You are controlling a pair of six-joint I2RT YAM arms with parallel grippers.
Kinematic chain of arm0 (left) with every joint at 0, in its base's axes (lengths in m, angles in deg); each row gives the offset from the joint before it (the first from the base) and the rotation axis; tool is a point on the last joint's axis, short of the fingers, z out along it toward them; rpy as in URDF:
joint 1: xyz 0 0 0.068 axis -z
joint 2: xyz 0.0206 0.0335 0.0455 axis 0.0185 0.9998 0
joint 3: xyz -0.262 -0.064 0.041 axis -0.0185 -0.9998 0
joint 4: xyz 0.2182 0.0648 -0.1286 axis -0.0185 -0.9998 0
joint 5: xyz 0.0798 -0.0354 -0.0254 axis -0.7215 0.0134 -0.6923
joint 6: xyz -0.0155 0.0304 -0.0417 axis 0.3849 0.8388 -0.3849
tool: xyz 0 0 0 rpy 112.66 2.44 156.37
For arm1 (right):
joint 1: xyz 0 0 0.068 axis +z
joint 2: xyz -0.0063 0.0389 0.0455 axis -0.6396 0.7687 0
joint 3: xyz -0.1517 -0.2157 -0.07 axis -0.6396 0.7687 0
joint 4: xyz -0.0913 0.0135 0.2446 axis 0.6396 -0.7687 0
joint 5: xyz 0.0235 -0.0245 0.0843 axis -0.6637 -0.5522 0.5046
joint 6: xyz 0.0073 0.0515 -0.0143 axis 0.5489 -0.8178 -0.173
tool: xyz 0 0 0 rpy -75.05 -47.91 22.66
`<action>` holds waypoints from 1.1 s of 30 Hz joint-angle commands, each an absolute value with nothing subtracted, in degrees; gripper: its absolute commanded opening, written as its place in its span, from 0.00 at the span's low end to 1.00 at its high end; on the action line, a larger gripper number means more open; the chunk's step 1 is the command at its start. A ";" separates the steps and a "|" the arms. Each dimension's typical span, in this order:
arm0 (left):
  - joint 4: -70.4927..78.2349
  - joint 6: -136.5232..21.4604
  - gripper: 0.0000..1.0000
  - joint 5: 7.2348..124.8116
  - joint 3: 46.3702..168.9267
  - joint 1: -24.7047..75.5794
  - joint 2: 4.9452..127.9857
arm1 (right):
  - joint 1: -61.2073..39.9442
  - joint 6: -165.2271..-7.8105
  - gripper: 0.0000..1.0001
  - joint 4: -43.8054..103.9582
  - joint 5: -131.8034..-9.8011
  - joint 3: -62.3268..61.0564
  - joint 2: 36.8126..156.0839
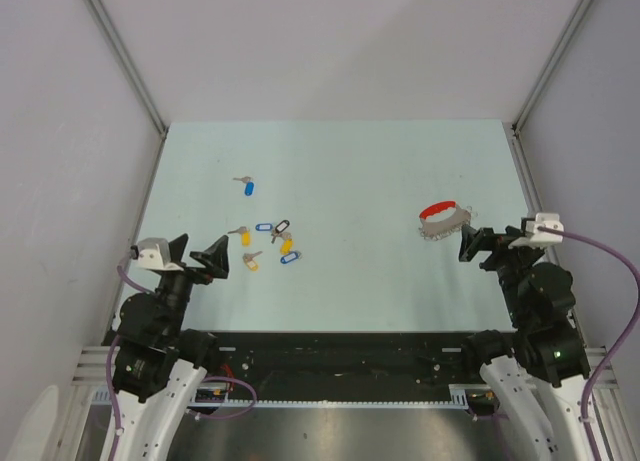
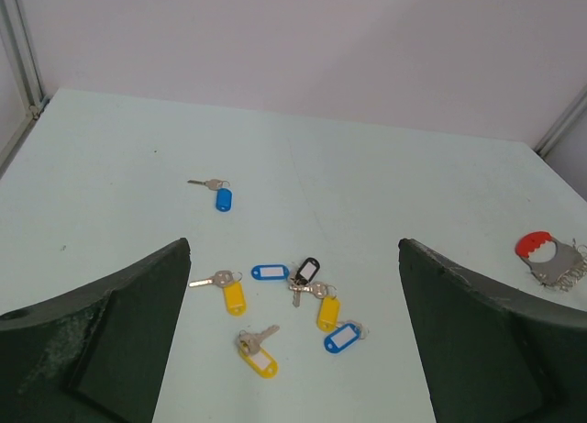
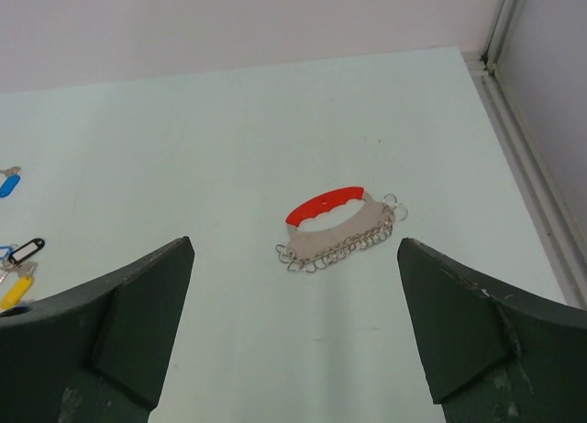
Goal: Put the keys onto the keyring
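Several keys with blue, yellow and black tags point(image 1: 268, 243) lie scattered on the pale green table left of centre. One blue-tagged key point(image 1: 246, 187) lies apart, farther back. The keyring point(image 1: 442, 219), a red arc on a grey plate with a row of wire loops, lies flat at the right. My left gripper point(image 1: 197, 251) is open and empty, near and left of the keys point(image 2: 275, 299). My right gripper point(image 1: 487, 246) is open and empty, just near and right of the keyring point(image 3: 339, 228). The left wrist view also shows the keyring point(image 2: 548, 256) at far right.
White walls with aluminium frame posts point(image 1: 128, 71) close in the table at the back and both sides. The table's right edge rail point(image 3: 527, 166) runs close to the keyring. A black rail point(image 1: 330, 356) crosses the near edge between the arm bases.
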State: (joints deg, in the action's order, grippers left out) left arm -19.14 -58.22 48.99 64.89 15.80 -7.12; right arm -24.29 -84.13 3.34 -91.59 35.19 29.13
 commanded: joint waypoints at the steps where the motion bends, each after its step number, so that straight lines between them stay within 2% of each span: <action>1: -19.24 -59.40 1.00 49.85 66.86 15.46 -6.13 | -24.38 -90.93 1.00 1.42 -93.56 29.31 37.85; 10: -19.33 -59.66 1.00 50.38 66.77 15.55 -6.65 | -24.90 -99.04 1.00 -0.27 -92.25 26.66 61.12; 20: -19.15 -59.84 1.00 50.12 66.51 16.16 -8.50 | -26.05 -99.92 1.00 6.58 -87.85 24.38 84.41; 23: -18.80 -59.66 1.00 49.94 66.42 16.60 -8.76 | -25.96 -99.83 0.93 8.43 -87.67 22.62 90.40; 29: -18.62 -59.31 1.00 50.55 66.33 17.48 -8.68 | -25.35 -99.66 0.67 12.21 -87.85 19.63 100.33; 33: -18.71 -59.40 1.00 51.26 66.33 17.48 -8.68 | -24.82 -98.52 0.56 13.01 -88.98 18.14 105.79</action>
